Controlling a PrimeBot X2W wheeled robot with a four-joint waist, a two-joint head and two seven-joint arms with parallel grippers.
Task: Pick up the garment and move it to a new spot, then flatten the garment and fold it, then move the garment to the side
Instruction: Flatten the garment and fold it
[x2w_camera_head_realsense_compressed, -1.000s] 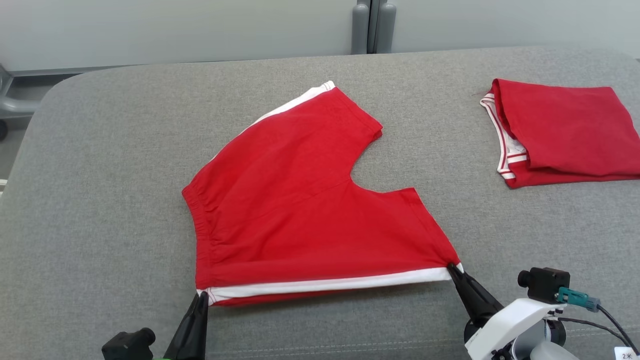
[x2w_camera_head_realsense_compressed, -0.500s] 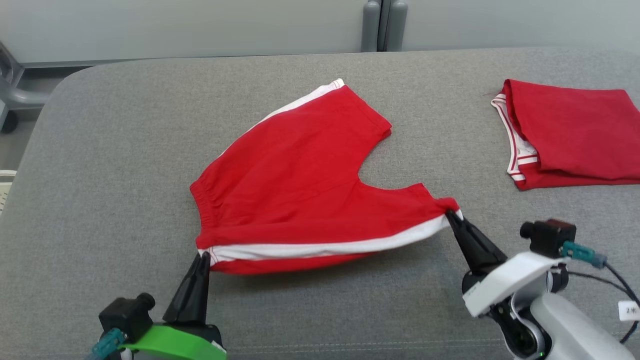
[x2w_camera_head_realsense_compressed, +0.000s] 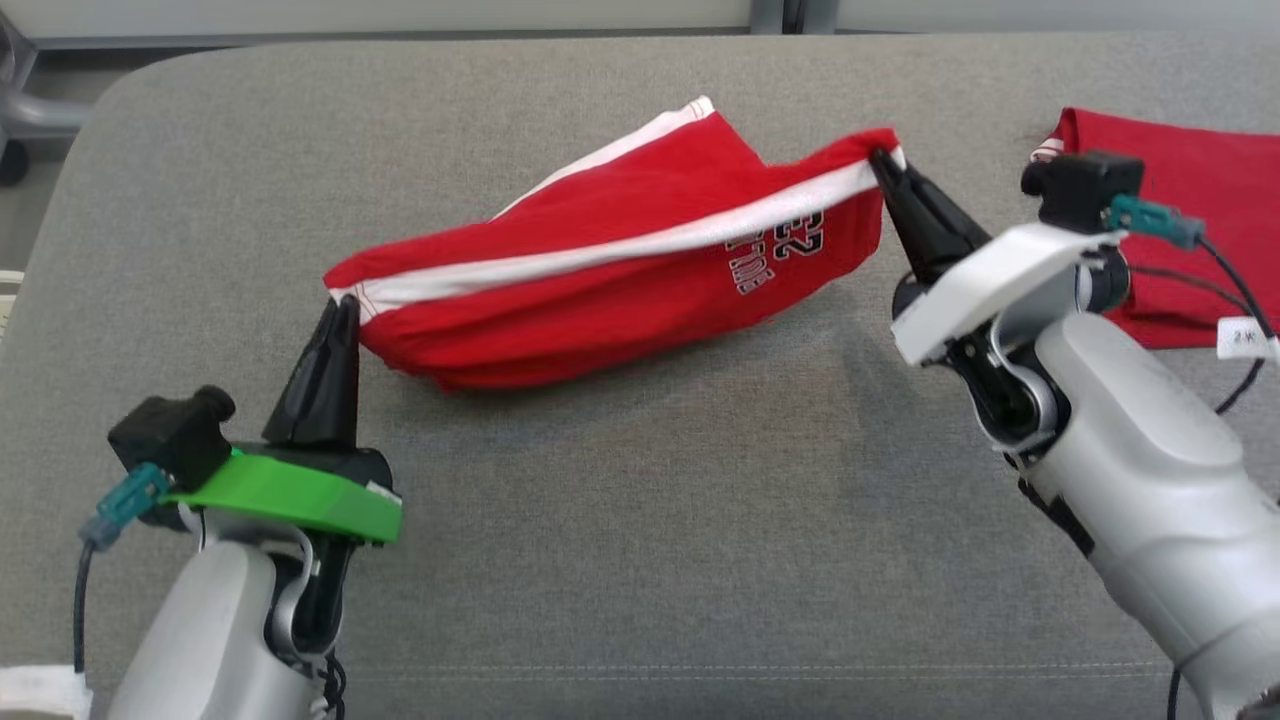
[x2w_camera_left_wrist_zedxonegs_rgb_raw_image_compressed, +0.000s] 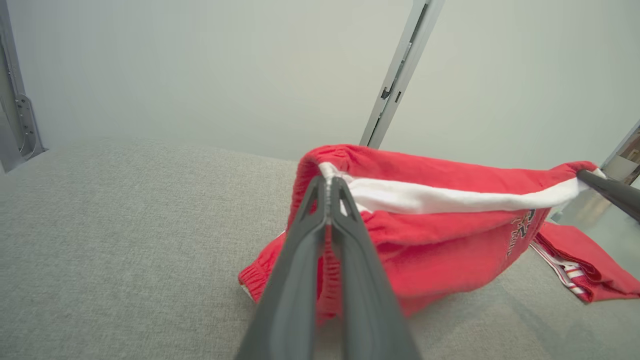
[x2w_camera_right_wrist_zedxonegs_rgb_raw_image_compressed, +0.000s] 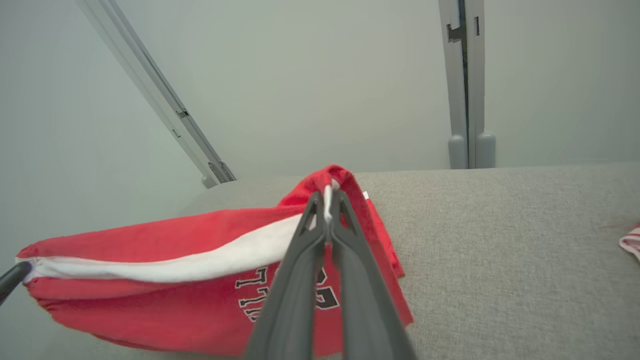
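Note:
The garment (x2w_camera_head_realsense_compressed: 610, 270) is a pair of red shorts with a white side stripe and dark lettering, folding over itself on the grey table. My left gripper (x2w_camera_head_realsense_compressed: 344, 304) is shut on its waistband corner (x2w_camera_left_wrist_zedxonegs_rgb_raw_image_compressed: 327, 182). My right gripper (x2w_camera_head_realsense_compressed: 880, 158) is shut on the leg-hem corner (x2w_camera_right_wrist_zedxonegs_rgb_raw_image_compressed: 327, 192). Both hold the white-striped edge lifted above the table, stretched between them, with the lower layer hanging beneath and the far leg (x2w_camera_head_realsense_compressed: 690, 125) lying on the cloth surface.
A second red garment (x2w_camera_head_realsense_compressed: 1190, 190), folded, lies at the right of the grey padded table (x2w_camera_head_realsense_compressed: 620, 520), just behind my right wrist camera (x2w_camera_head_realsense_compressed: 1085, 185). The table's far edge meets a pale wall with a grey post (x2w_camera_right_wrist_zedxonegs_rgb_raw_image_compressed: 467, 75).
Both grippers have lifted the striped near edge and carried it away from me over the rest of the shorts; the lettering now shows. The head camera has tilted down.

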